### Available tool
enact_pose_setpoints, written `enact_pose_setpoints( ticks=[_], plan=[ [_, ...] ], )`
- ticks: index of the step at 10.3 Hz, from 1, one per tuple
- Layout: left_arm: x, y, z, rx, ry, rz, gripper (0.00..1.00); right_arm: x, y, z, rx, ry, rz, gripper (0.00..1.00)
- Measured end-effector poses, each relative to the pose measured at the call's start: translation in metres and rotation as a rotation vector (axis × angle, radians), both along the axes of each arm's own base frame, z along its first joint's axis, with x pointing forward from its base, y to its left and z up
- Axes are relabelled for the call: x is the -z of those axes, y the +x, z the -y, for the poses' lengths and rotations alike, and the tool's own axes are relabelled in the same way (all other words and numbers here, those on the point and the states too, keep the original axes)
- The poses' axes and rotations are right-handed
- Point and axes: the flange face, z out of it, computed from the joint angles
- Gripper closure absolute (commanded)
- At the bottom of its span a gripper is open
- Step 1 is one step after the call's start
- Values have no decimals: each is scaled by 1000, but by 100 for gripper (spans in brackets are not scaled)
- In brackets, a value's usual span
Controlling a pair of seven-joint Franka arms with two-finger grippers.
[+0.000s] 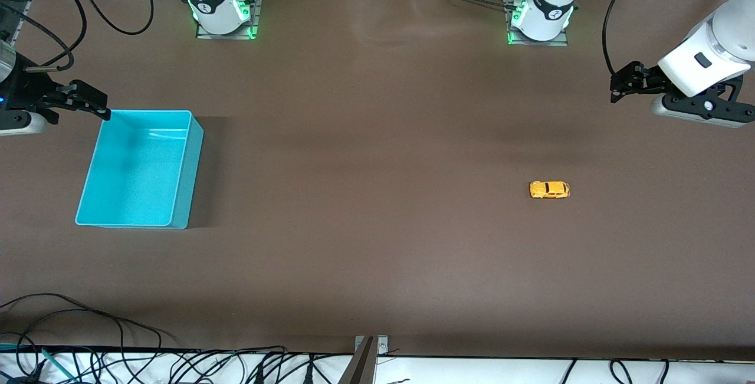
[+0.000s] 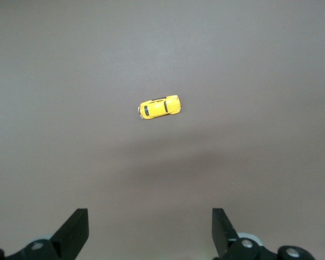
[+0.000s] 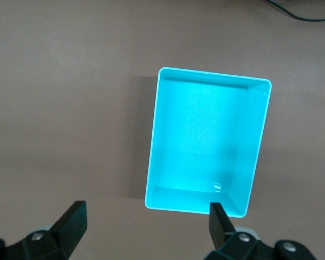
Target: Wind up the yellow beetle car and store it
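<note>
The yellow beetle car (image 1: 550, 190) stands on its wheels on the brown table toward the left arm's end; the left wrist view shows the car (image 2: 159, 107) well away from the fingers. My left gripper (image 1: 624, 84) hangs open and empty above the table near that end, not over the car. The right gripper (image 1: 85, 99) is open and empty too, up in the air at the edge of the turquoise bin (image 1: 194, 166) at the right arm's end. In the right wrist view the bin (image 3: 157, 135) is empty, with one fingertip (image 3: 216, 216) over its rim.
Both arm bases (image 1: 221, 3) (image 1: 545, 9) stand along the table's edge farthest from the front camera. Loose black cables (image 1: 88, 325) trail over the table's edge nearest the camera, at the right arm's end. Bare brown tabletop (image 1: 365, 195) lies between bin and car.
</note>
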Motion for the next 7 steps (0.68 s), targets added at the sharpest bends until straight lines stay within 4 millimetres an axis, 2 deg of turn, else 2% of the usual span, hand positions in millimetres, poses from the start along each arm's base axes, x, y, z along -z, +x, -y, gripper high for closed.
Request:
enact_pose_setpoints(
  ticks=[7],
  plan=[
    [0,0,-1,-1,0,-1,0,0,0,0,-9,0,-1,0]
  ],
)
